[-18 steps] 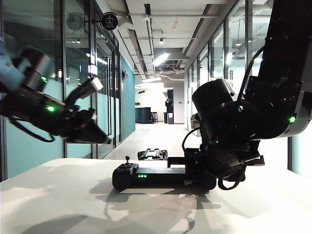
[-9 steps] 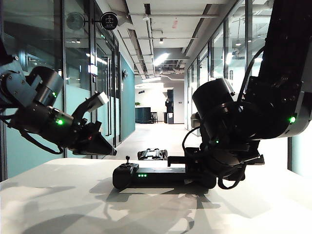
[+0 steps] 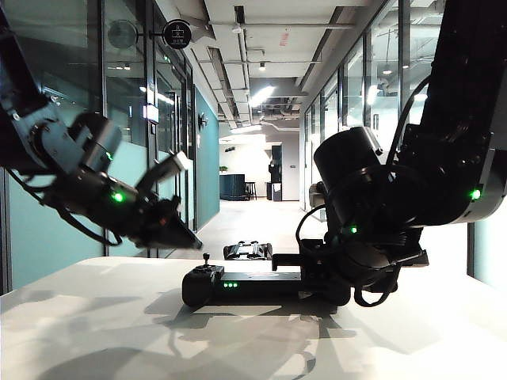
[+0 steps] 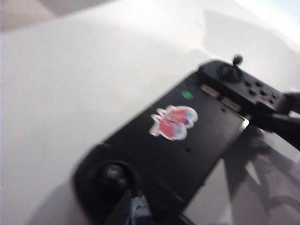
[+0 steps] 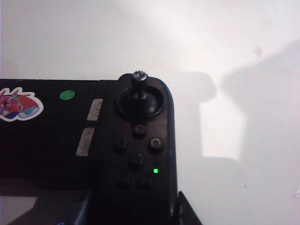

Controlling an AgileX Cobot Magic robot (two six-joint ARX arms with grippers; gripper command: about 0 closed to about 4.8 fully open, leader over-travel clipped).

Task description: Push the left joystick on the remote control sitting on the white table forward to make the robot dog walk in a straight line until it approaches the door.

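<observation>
Beyond the white table (image 3: pixel 95 332), the robot dog (image 3: pixel 248 251) lies in the corridor. The right gripper (image 5: pixel 133 211) clamps the remote control's (image 3: pixel 261 286) right end. The left gripper (image 3: pixel 184 235), grip unclear, hovers just left above the left joystick (image 3: pixel 207 259).

This is an office building's corridor, used as a robot test space. Glass partition walls (image 3: pixel 127 142) with frosted lower bands line both sides, and a round sign (image 3: pixel 177 33) hangs out from the left-hand wall. The ceiling (image 3: pixel 261 47) is open, with exposed ducts and strip lights. The white table (image 3: pixel 95 332) stands at the near end of the passage, facing down it.
</observation>
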